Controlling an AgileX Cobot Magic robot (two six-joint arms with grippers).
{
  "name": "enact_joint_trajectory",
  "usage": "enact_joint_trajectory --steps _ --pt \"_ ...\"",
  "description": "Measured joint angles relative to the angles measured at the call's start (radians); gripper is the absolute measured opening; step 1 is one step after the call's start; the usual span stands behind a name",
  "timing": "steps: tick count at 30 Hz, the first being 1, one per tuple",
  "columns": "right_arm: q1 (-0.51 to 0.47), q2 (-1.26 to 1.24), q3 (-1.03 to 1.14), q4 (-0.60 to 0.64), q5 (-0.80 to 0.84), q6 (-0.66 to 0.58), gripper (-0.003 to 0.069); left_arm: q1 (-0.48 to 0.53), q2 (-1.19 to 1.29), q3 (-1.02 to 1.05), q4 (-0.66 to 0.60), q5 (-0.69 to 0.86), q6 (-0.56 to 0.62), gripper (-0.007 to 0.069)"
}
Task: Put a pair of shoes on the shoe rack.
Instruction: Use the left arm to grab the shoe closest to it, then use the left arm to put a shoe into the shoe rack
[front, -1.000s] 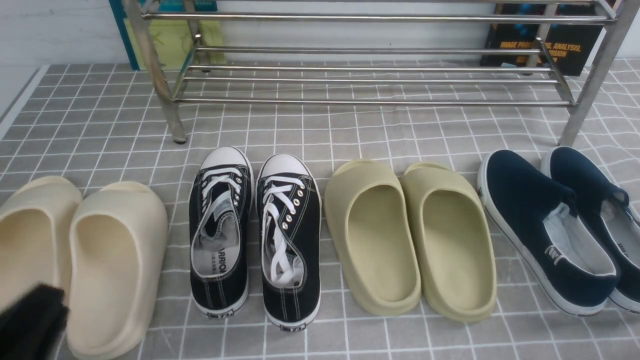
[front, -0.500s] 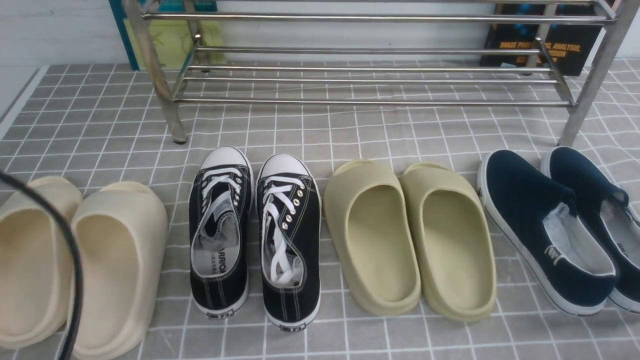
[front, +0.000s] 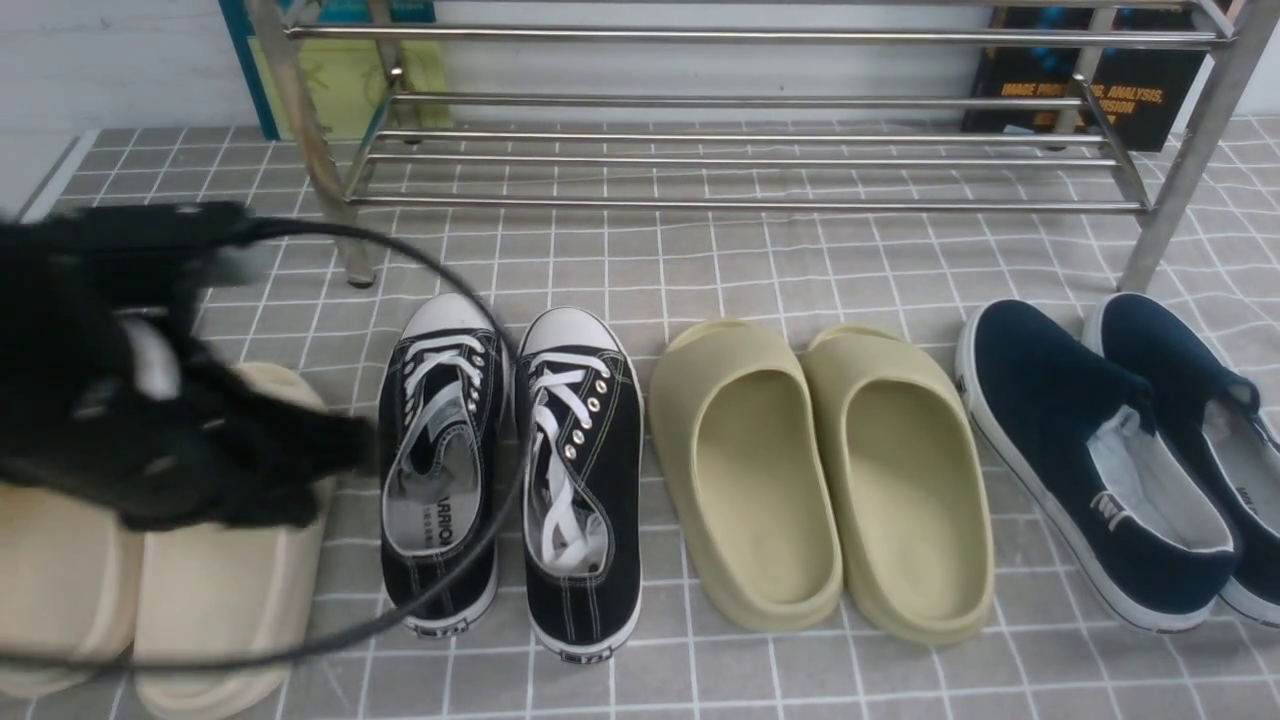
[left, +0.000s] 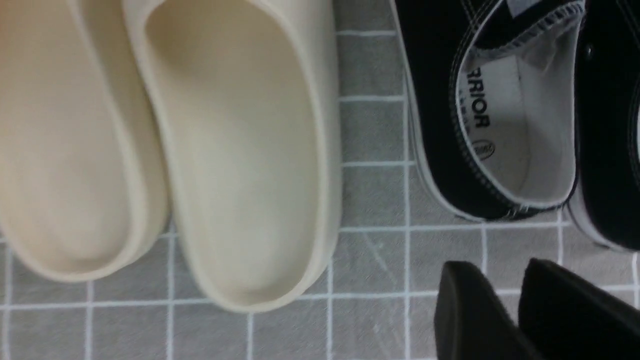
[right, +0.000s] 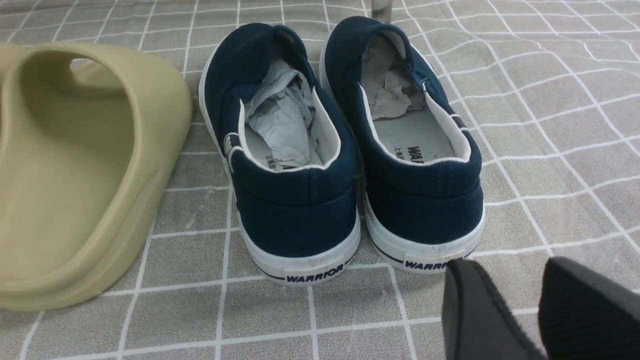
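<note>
The pair of shoes, two black canvas sneakers with white laces, stands side by side left of centre, the left shoe (front: 438, 470) and the right shoe (front: 582, 480) with toes toward the shoe rack (front: 740, 160) at the back. My left arm (front: 150, 410) is a blurred black mass over the beige slides, just left of the left sneaker. In the left wrist view the left gripper (left: 492, 274) is open and empty, just behind the left sneaker's heel (left: 500, 125). My right gripper (right: 505, 265) is open and empty behind the navy slip-ons.
Beige slides (front: 215, 600) lie at the far left, olive slides (front: 820, 480) at centre right, and navy slip-ons (front: 1100, 460) at the far right, also in the right wrist view (right: 295, 150). A black cable (front: 480, 300) loops over the left sneaker. Books lean behind the rack.
My left arm has swung up into the front view, from the bottom left corner to over the beige slides beside the left sneaker. Its cable now loops across the sneakers. The shoes have not moved.
</note>
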Motion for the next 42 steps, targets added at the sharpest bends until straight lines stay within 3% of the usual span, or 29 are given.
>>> enact_joint_trajectory --steps 1,4,9,12,19,27,35,42 --pt "0.0 0.0 0.0 0.0 0.0 0.0 0.0239 0.0 0.06 -0.003 0.002 -0.042 -0.038 0.0285" --pt "0.0 0.0 0.0 0.0 0.0 0.0 0.0239 0.0 0.163 -0.003 0.016 -0.094 -0.079 0.0369" --pt "0.0 0.0 0.0 0.0 0.0 0.0 0.0239 0.0 0.301 -0.003 0.026 -0.179 -0.147 0.0396" --pt "0.0 0.0 0.0 0.0 0.0 0.0 0.0239 0.0 0.4 -0.005 0.031 -0.254 -0.181 0.0329" --pt "0.0 0.0 0.0 0.0 0.0 0.0 0.0239 0.0 0.455 -0.016 0.064 -0.246 -0.187 -0.0004" --pt "0.0 0.0 0.0 0.0 0.0 0.0 0.0239 0.02 0.314 -0.222 0.034 0.034 0.045 -0.0013" --pt "0.0 0.0 0.0 0.0 0.0 0.0 0.0239 0.142 0.312 -0.472 -0.15 0.076 0.203 -0.0013" --pt "0.0 0.0 0.0 0.0 0.0 0.0 0.0239 0.206 0.44 -0.524 -0.185 0.044 0.219 -0.0013"
